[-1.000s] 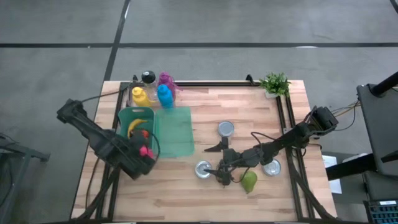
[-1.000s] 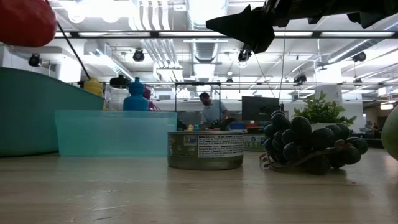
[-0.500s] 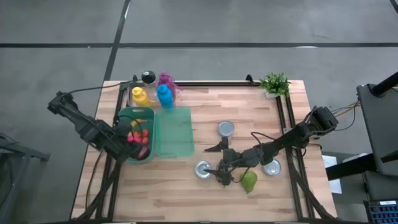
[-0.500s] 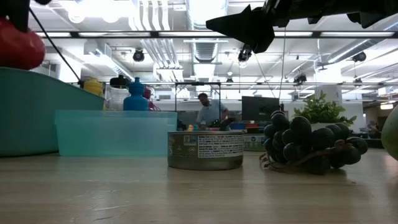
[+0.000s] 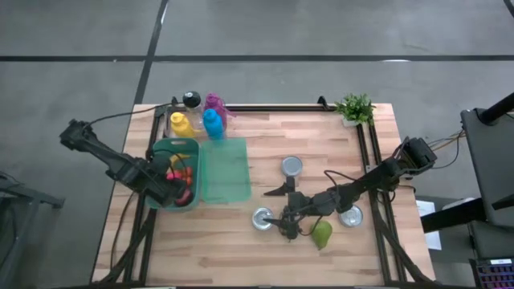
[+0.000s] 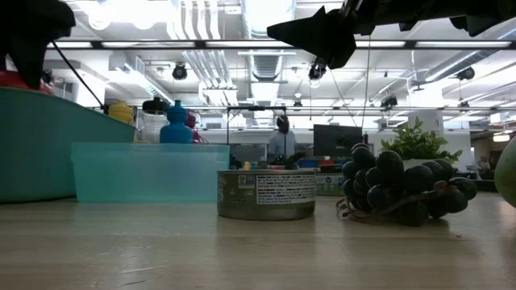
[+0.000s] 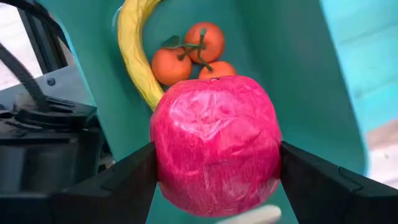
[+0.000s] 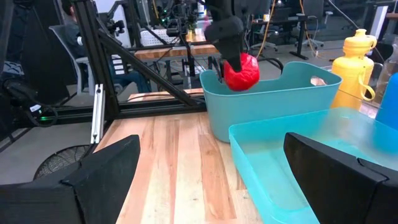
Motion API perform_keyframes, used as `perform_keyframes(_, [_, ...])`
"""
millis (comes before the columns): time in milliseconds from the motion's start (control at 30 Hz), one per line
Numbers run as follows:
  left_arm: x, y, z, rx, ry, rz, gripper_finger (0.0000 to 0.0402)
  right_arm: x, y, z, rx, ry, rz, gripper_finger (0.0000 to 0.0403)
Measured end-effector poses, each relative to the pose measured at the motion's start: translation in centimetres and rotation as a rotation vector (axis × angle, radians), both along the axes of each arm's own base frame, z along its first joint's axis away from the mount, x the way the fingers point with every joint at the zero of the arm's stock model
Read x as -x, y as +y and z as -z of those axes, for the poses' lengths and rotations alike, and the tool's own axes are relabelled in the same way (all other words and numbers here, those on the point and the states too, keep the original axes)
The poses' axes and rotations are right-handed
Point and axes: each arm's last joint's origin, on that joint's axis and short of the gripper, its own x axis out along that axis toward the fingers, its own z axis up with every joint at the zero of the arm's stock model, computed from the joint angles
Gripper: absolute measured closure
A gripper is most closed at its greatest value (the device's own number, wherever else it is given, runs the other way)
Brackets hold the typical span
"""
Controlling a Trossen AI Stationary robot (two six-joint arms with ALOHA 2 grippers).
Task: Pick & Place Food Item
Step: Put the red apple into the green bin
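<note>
**Apple lowered into the teal bin**

Wooden table (image 5: 321, 136) in a bright lab. Left gripper (image 7: 214, 186) pinching red apple (image 7: 214, 146) inside teal bin (image 5: 157, 152), lower than a second ago. Right gripper (image 5: 277, 205) spread wide above the cans.

wooden table (image 5: 321, 136), tins (image 5: 291, 166), grapes (image 6: 395, 192), pear (image 5: 322, 234)

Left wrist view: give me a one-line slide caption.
Left claw holds a red apple over the teal bin, above a banana and tomatoes.

Bin (image 5: 161, 148) at table (image 5: 321, 136) left w/ banana (image 7: 132, 53), tomatoes (image 7: 196, 53) inside, tray (image 5: 225, 170) beside
</note>
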Motion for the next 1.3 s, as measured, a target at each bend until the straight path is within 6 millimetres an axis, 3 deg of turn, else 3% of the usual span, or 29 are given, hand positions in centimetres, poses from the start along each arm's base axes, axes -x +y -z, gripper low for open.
perform_keyframes(500, [-1.2, 0.5, 3.9, 0.083, -0.011, 0.009, 0.0102, 0.0, 0.0, 0.0, 0.000, 0.000, 0.000, 0.0006])
perform_keyframes(933, [-1.3, 0.4, 4.0, 0.099, -0.019, 0.007, 0.0102, 0.0, 0.0, 0.0, 0.000, 0.000, 0.000, 0.0006])
perform_keyframes(1300, [-1.4, 0.4, 4.2, 0.115, -0.019, 0.006, 0.0024, 0.0, 0.0, 0.0, 0.000, 0.000, 0.000, 0.0006])
